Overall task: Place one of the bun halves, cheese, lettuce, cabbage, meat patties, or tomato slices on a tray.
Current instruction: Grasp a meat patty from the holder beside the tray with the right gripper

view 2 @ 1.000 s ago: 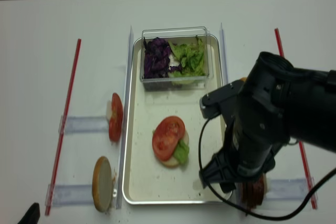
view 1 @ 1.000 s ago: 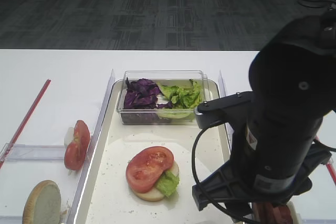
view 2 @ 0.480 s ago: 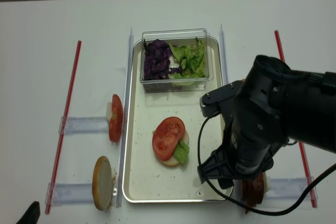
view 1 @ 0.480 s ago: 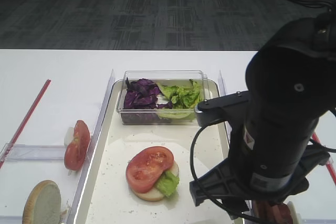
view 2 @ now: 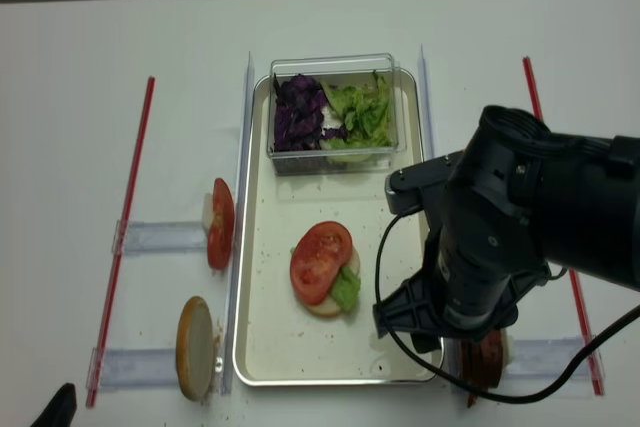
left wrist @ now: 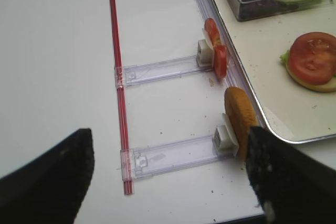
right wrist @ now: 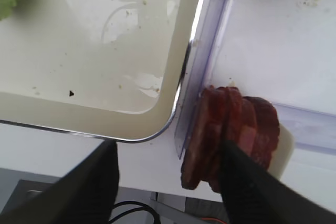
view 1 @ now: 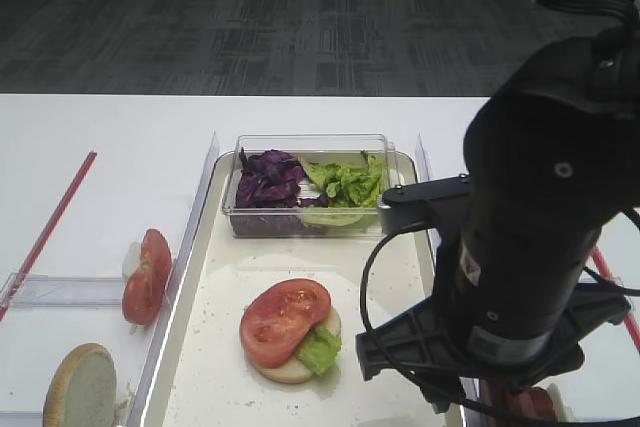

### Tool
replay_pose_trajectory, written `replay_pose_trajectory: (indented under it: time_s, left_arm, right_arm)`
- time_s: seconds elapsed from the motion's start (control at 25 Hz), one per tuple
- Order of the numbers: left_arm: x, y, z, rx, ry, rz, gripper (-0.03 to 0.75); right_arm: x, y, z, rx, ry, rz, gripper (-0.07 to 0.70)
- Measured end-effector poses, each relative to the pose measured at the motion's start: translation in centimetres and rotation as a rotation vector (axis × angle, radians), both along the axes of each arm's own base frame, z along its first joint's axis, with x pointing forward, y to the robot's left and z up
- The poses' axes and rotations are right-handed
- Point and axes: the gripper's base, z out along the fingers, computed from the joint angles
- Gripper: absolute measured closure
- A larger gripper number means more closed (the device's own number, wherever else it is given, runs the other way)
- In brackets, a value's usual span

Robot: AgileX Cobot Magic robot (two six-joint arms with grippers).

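The meat patties (right wrist: 231, 129) stand on edge in a clear holder just off the right front corner of the tray (right wrist: 105, 66). My right gripper (right wrist: 168, 182) is open above them: one finger (right wrist: 100, 187) hangs over the table left of the stack, the other crosses its right side. On the tray (view 1: 385, 277) a tomato slice (view 1: 283, 317) lies on lettuce (view 1: 320, 349) and a bun half. Left of the tray, another bun half (left wrist: 239, 121) and tomato slices (left wrist: 215, 53) stand in holders. My left gripper (left wrist: 168, 182) is open and empty near them. Cabbage (view 1: 268, 179) and lettuce (view 1: 345, 184) fill a box. No cheese shows.
The clear plastic box (view 2: 335, 107) sits at the far end of the tray (view 2: 280, 337). Red strips (view 2: 125, 237) (view 2: 535, 97) lie on both sides of the white table. Clear rails (left wrist: 168, 69) hold the food stands. My right arm (view 2: 490, 247) overhangs the tray's right edge.
My right arm has drifted slightly forward and down over the patties. Its jaws stay about as wide. Nothing on the table has moved.
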Motion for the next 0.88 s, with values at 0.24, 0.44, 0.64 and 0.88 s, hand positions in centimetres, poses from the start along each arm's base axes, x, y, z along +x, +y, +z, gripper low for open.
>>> replay_pose_trajectory:
  time_s: [0.24, 0.44, 0.64, 0.88]
  left_arm:
    - [0.0, 0.0, 0.0, 0.0, 0.0, 0.0, 0.17]
    - [0.0, 0.0, 0.0, 0.0, 0.0, 0.0, 0.17]
    - [0.0, 0.0, 0.0, 0.0, 0.0, 0.0, 0.17]
    - [0.0, 0.0, 0.0, 0.0, 0.0, 0.0, 0.17]
  right_arm:
    - [0.19, 0.07, -0.11, 0.001, -0.015, -0.009, 0.184]
    - [0.33, -0.02, -0.15, -0.01, -0.029, -0.01, 0.185]
    - [0.35, -0.01, -0.15, -0.009, -0.031, -0.014, 0.186]
    - [0.83, -0.46, -0.15, -0.007, -0.027, -0.044, 0.186]
